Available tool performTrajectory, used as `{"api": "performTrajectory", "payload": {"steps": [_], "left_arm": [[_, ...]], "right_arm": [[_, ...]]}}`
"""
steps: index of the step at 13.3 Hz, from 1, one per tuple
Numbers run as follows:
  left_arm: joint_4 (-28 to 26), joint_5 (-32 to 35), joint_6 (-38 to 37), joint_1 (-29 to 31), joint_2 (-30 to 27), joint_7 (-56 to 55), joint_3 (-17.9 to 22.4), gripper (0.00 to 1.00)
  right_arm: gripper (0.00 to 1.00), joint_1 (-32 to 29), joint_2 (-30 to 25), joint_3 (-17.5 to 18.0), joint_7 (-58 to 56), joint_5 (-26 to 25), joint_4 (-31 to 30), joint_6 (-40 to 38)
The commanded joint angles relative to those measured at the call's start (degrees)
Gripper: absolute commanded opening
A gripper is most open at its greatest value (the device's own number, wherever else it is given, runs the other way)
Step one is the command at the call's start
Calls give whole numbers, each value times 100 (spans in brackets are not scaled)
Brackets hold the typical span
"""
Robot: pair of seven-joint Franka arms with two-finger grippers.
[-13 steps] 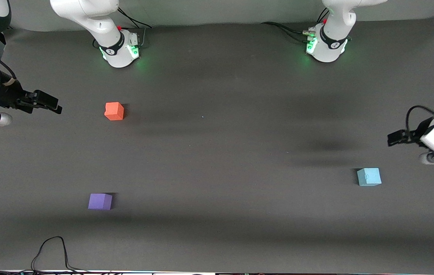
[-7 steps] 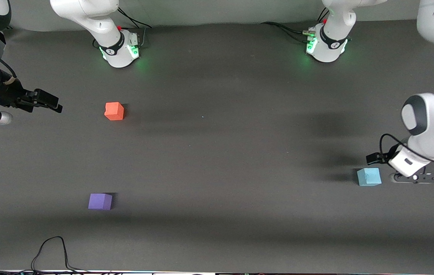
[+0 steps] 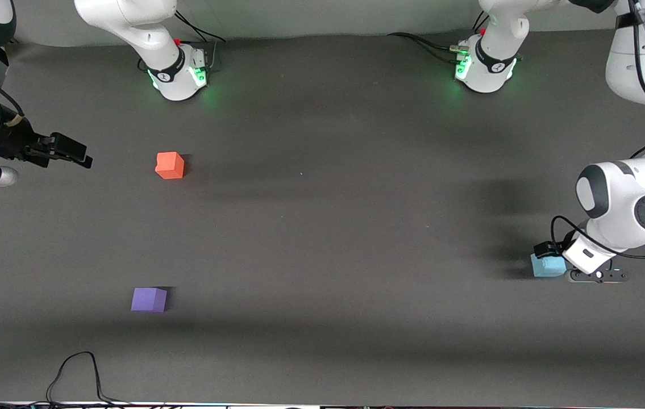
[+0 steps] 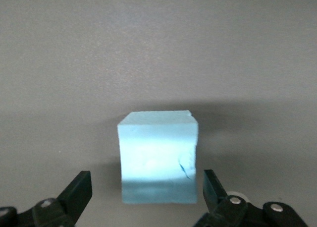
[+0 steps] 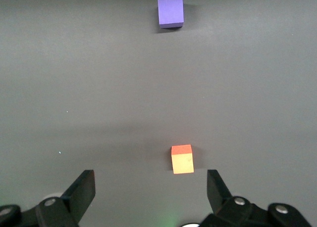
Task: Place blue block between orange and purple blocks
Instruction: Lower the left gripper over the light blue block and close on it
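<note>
Matte foam-like cubes, three in all, sit on the dark tabletop point(image 3: 322, 227). One blue block point(image 4: 158, 157) lies at the left arm's end, framed by the wide left tool point(image 4: 146, 195). Orange block point(image 3: 170, 165) and purple block point(image 3: 149, 299) lie toward the right arm's end, where the wide right tool point(image 5: 151, 190) waits.

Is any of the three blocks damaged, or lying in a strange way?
Only a small flaw: the blue block has a thin dark mark or crack on the face toward the left end effector, and one top corner looks slightly chipped. The orange block and purple block sit flat and look undamaged.
</note>
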Motion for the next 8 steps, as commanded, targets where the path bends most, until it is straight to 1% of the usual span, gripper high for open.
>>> {"api": "performTrajectory", "payload": {"steps": [1, 8], "left_arm": [[160, 32, 57, 65, 93, 65, -17, 100], [187, -38, 215, -5, 349, -14, -52, 99]], "right_arm": [[100, -17, -82, -31, -108, 33, -50, 7], [100, 1, -65, -23, -248, 6, -50, -2]]}}
